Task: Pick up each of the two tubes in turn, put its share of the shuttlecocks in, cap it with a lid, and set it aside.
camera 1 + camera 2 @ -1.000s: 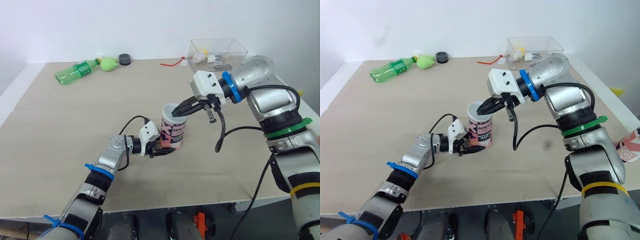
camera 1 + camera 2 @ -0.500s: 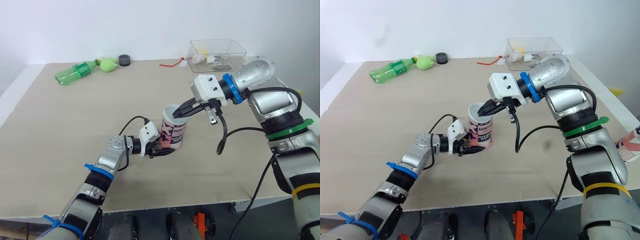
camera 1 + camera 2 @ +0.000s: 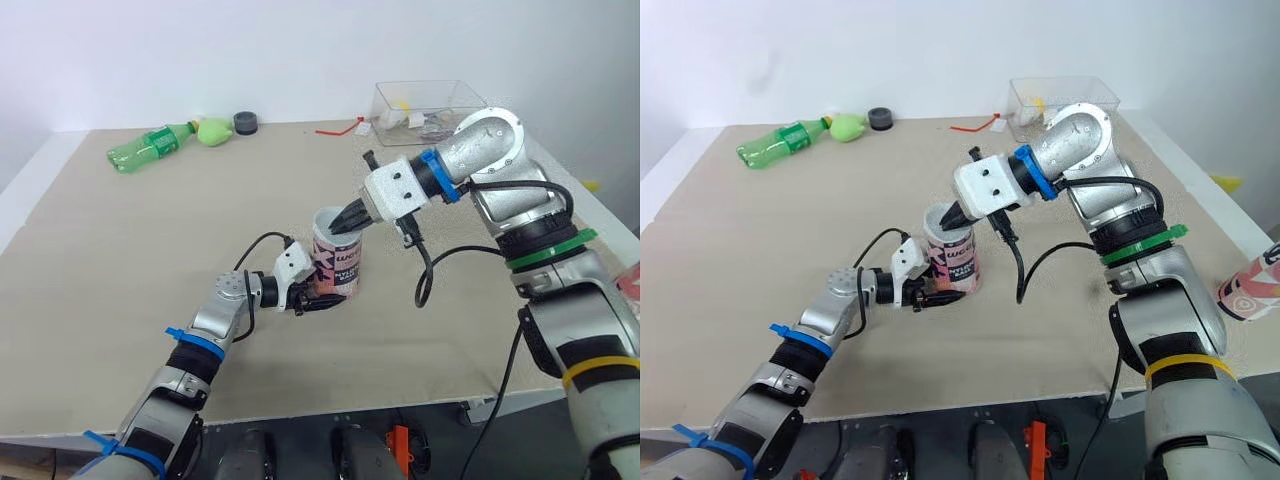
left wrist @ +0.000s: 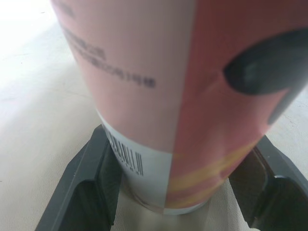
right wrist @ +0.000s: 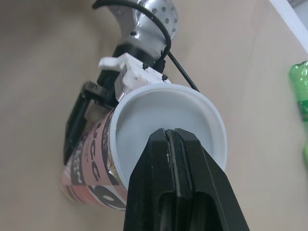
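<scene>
The tube [image 3: 337, 262] stands mid-surface [image 3: 150, 250], its base clamped in my left claw [image 3: 312, 300], a white lid [image 5: 144, 115] on its mouth. My right claw [image 3: 341, 224], spread at the rim a moment ago, now presses the lid with fingers together. Capping looks nearly done.

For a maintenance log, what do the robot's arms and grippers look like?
Silver metal arms, white wrist housings, looping black cables. The left arm wears blue ties; the right arm has blue, green and yellow bands. The left gripper and right gripper have black fingers.
</scene>
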Controlling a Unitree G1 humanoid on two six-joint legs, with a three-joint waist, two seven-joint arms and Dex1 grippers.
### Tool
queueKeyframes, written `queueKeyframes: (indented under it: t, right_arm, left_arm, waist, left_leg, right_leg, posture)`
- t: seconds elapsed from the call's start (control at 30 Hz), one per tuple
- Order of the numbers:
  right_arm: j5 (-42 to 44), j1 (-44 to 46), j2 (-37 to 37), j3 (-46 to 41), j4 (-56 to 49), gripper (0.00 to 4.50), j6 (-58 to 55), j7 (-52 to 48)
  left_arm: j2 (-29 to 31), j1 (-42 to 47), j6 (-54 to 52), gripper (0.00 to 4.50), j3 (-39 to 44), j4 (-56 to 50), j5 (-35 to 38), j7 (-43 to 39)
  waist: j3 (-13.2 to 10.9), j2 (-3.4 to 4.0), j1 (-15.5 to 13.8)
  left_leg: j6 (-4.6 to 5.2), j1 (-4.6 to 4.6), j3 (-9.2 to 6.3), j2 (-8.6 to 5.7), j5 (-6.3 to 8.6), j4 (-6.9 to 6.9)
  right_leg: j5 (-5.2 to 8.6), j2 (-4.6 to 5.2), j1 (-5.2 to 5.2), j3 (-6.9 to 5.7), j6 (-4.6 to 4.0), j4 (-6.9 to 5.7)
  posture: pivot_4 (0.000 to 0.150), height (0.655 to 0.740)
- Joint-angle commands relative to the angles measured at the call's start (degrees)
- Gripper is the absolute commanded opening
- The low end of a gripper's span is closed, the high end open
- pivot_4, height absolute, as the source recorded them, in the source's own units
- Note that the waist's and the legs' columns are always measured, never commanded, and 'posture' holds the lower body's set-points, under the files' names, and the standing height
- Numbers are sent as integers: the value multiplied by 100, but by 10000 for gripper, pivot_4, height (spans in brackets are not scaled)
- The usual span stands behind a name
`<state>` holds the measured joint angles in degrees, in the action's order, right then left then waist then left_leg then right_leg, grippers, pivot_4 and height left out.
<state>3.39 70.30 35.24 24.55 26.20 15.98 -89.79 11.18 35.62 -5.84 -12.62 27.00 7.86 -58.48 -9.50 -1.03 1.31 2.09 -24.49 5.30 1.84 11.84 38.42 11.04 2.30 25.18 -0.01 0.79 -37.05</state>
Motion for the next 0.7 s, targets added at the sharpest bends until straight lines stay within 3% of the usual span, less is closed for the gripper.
queueKeyframes:
  t: [0.03, 0.3, 0.7]
  right_arm:
    - [-490, -127, -40, 387, 400, 410, 214, -271]
    - [551, 50, -115, 228, -246, 410, -1465, -271]
    - [449, 50, -197, 135, -432, 410, -1899, -249]
  left_arm:
    - [-70, 77, 34, 26877, -16, -171, 79, -59]
    - [-68, 54, 7, 26877, -31, -190, 82, -111]
    - [-111, 66, 27, 26877, -47, -134, 67, -128]
  waist:
    - [5, -8, 0]
    - [6, -9, -1]
    - [5, -10, -10]
  left_leg:
    - [0, 3, 0, 0, 0, 0]
    - [0, 5, 2, 2, 0, -2]
    - [-2, -14, 1, -8, 2, -4]
  right_leg:
    - [3, 0, -3, -1, 1, 0]
    - [-11, 9, -3, 2, -34, 0]
    - [-6, 15, 10, -3, -30, 1]
  posture:
    - [1500, 7400]
    - [1500, 7400]
    - [1500, 7400]
